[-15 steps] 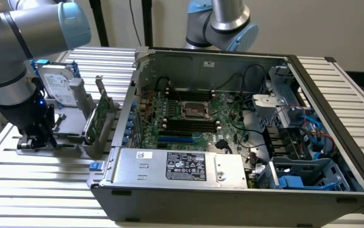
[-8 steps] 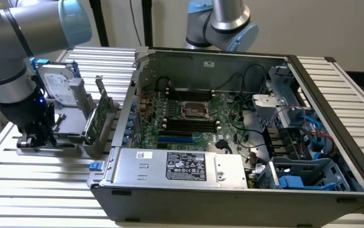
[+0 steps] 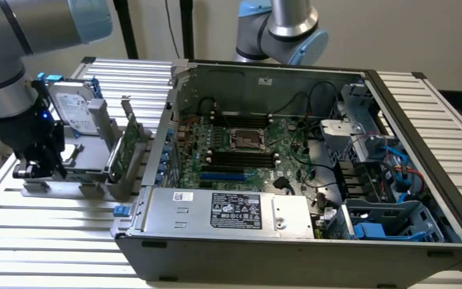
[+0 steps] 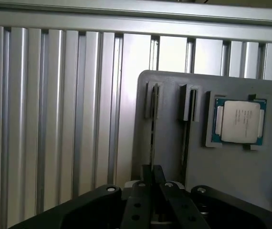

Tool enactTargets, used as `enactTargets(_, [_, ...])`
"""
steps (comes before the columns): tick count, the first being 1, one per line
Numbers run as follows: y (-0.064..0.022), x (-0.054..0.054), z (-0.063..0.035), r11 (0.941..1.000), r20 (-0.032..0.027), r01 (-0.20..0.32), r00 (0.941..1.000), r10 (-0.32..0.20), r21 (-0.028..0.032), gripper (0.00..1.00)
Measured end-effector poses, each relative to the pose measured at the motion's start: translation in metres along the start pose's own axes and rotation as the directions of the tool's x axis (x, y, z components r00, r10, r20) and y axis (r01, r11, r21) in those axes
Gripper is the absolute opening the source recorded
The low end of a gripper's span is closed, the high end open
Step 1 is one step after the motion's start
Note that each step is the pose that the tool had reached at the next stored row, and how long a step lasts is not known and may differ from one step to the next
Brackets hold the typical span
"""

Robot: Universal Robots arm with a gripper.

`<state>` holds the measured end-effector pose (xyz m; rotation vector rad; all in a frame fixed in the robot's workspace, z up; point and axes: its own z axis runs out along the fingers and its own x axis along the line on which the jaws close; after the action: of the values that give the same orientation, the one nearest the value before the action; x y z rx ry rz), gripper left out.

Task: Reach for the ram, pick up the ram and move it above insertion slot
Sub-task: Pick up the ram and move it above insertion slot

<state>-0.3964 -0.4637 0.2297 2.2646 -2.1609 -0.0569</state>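
Robotics lab, set up for computer assembly work. Landmark: an open computer case point(image 3: 295, 247), its motherboard point(image 3: 239, 147) and cabling bare inside. The case lies on a slatted aluminium table point(image 3: 46, 235), bench-style. Beside the case a grey fixture point(image 4: 231, 176) holds loose parts: a hard drive point(image 3: 74, 111), a processor point(image 4: 236, 121), the ram point(image 4: 152, 138) standing on edge. My arm point(image 3: 6, 66) hangs over that fixture. A second robot arm point(image 3: 283, 27) stands behind the case, against a plain wall.

Colours: ribbed silver bench point(image 3: 46, 241); plain grey holder point(image 4: 231, 186); processor point(image 4: 237, 120) with silver lid, blue-green border; dark-edged ram point(image 4: 152, 129); black end effector point(image 4: 153, 171); green motherboard point(image 3: 239, 147); silver drive point(image 3: 74, 111), blue rails.
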Motion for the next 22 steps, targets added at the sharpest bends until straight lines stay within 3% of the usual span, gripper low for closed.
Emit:
enactTargets(10, [-0.0005,-0.001,-0.0453,1.0000,-0.0001,0.000,1.0000,0.000,-0.0002,0.13])
enactTargets(22, [-0.0259,-0.001,-0.1011,1.0000,0.0005,0.008,1.0000,-0.008,-0.0004,0.13])
